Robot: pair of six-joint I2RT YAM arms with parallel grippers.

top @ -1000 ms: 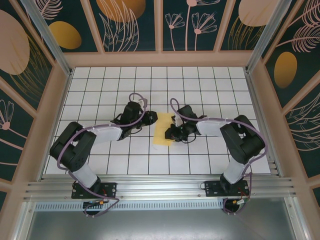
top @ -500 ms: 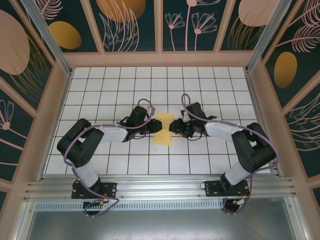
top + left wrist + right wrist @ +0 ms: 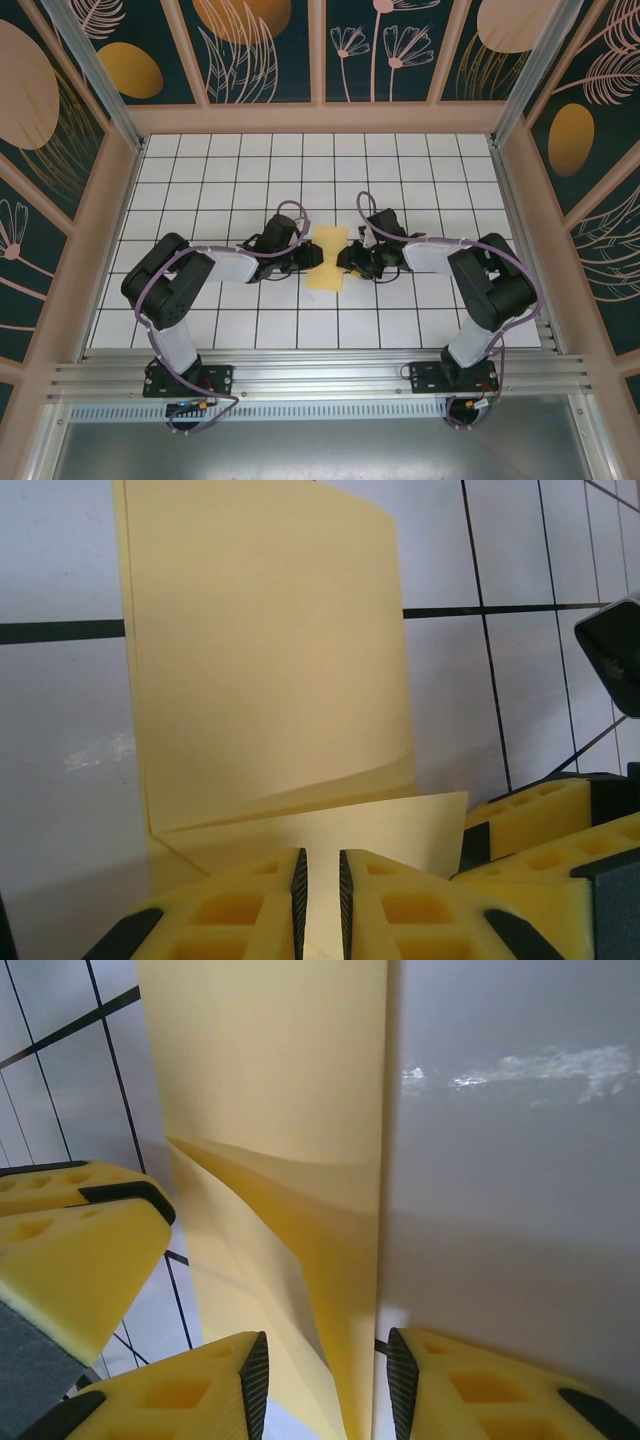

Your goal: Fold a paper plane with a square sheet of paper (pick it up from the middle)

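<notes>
We find the top external camera fixed above and behind the arm bases, looking steeply down on the whole bench [image 3: 200,180] from well off. The left wrist camera sits just behind the left pincer [image 3: 320,880], facing along its fingers, very near the square sheet of paper [image 3: 260,650]. The right wrist camera rides likewise behind the right pincer [image 3: 325,1380]. All three views share that sheet and the tiles beside it.

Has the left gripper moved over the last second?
Yes. Against the table grid, the left gripper came toward the near edge, now beside the yellow paper's middle.
</notes>
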